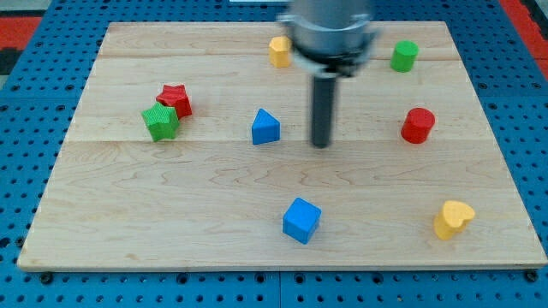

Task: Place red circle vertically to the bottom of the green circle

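Observation:
The red circle block lies at the view's right, at mid height on the wooden board. The green circle block sits above it near the view's top right, slightly to the left of it. My tip is at the board's middle, well to the left of the red circle and just right of the blue triangle. The tip touches no block.
A red star and a green star touch at the view's left. A yellow block sits at the top centre beside the arm's body. A blue cube lies at bottom centre, a yellow heart at bottom right.

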Robot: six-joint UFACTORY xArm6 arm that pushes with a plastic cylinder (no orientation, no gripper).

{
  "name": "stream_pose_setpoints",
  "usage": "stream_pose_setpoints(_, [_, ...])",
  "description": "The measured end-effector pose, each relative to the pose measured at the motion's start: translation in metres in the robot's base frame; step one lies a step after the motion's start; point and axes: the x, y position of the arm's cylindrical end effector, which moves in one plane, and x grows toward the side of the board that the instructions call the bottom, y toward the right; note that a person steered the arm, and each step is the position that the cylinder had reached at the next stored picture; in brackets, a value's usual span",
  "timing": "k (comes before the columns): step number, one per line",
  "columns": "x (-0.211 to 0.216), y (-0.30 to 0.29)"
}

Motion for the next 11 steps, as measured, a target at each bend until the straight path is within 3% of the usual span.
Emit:
stream_pose_setpoints(2, [-0.014,0.032])
stream_pose_setpoints(3, [-0.080,0.074])
stream_pose_setpoints(5, [-0.074,0.148])
stream_pose_setpoints(6, [-0.034,0.162])
stream_pose_setpoints(8, [0.031,0.162])
stream_pose_setpoints(10, [0.027,0.143])
stream_pose_setpoints(11, [-0.005,0.092])
